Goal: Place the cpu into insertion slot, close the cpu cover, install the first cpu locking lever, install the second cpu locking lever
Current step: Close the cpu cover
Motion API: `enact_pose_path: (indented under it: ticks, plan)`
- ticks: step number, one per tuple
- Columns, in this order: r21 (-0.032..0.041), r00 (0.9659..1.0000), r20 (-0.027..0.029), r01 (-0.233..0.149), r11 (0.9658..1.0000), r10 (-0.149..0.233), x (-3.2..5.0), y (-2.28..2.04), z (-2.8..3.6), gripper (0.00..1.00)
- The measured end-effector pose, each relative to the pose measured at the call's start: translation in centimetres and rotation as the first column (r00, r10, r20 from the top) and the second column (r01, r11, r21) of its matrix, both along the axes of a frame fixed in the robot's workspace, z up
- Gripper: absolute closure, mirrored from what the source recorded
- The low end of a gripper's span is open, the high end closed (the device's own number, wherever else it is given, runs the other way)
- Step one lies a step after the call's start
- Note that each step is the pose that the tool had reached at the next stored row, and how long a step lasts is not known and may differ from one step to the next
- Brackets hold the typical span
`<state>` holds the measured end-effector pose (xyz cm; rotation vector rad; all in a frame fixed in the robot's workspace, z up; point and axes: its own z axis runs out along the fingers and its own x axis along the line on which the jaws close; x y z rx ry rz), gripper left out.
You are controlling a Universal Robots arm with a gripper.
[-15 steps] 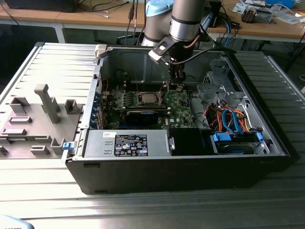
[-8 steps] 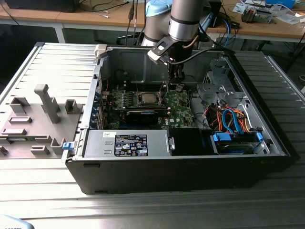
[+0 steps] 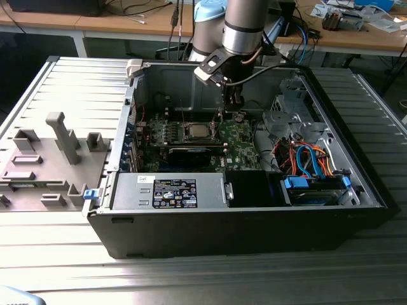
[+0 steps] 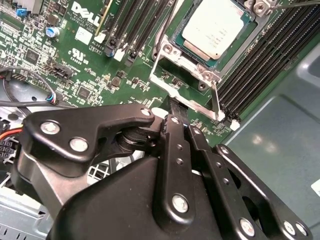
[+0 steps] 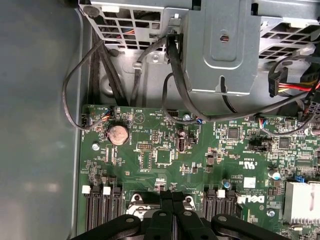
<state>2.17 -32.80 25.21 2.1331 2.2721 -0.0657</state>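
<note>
Black finger linkages of your gripper [image 4: 173, 111] sit closest in both wrist views. Fingers are pressed together, nothing visible pinched between them. Tips are down at one edge of the insertion slot [image 4: 169, 49], right by the silvery free edge of the raised cpu cover; can't tell if they touch it. Your cpu [image 4: 216, 26] is seated in the slot, grey top up, with the cpu cover [image 4: 196, 63] swung open at the slot's edge. Memory slots [image 4: 260, 65] flank the socket on both sides of the green motherboard [image 5: 165, 135]. Further out in the first wrist view you've got a coin cell [image 5: 118, 134], then a metal drive cage [image 5: 225, 45] with black cables [image 5: 75, 85]. Exterior view: arm [image 3: 245, 25] reaches down into the open computer case [image 3: 254, 235], and a grey fixture tray [image 3: 38, 171] lies outside it on the exterior view's left.
</note>
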Motion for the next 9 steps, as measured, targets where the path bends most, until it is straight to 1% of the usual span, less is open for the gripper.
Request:
enact_pose_path:
  ticks: [9]
  plan:
    - [0.0000, 1.0000, 0.0000, 0.000, 1.0000, 0.000, -0.46, 0.00, -0.02, 0.89]
